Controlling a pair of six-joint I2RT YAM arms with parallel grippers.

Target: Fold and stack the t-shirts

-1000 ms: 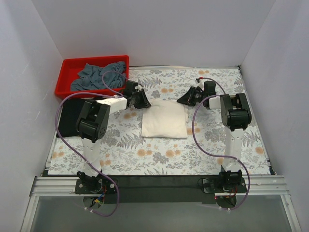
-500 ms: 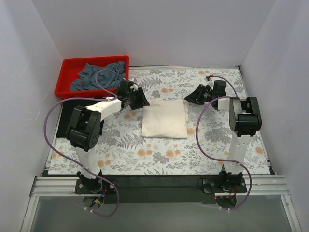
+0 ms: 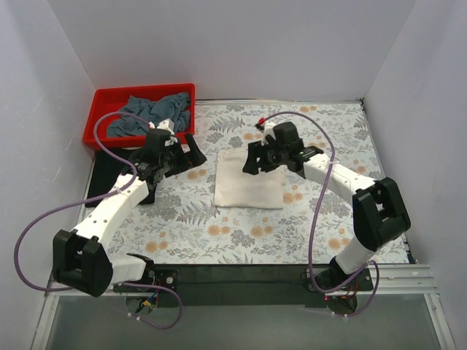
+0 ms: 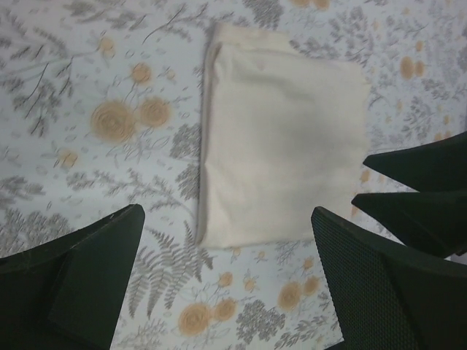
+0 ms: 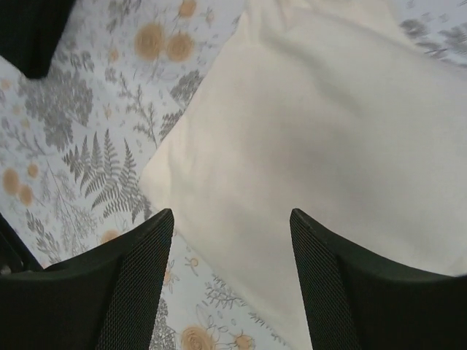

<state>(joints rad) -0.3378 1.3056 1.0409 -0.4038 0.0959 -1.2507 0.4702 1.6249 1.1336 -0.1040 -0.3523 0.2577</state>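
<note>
The cream-white t-shirt (image 3: 248,180) lies folded into a rectangle on the floral tablecloth; it also shows in the wrist views (image 4: 284,160) (image 5: 336,138). My left gripper (image 3: 191,152) (image 4: 226,284) hovers open just left of it, holding nothing. My right gripper (image 3: 254,160) (image 5: 232,277) hangs open over the shirt's upper part, holding nothing. A slate grey-blue t-shirt (image 3: 149,115) lies crumpled in the red bin. A black t-shirt (image 3: 101,175) lies at the table's left edge, partly hidden by my left arm.
The red bin (image 3: 139,89) stands at the back left corner. White walls close in the table at the back and on both sides. The right gripper's dark fingers (image 4: 423,186) show at the right edge of the left wrist view.
Both grippers opened wider. The left gripper drew back leftward from the cream shirt as its arm stretched out. The right gripper swung left, from beside the shirt to above it.
</note>
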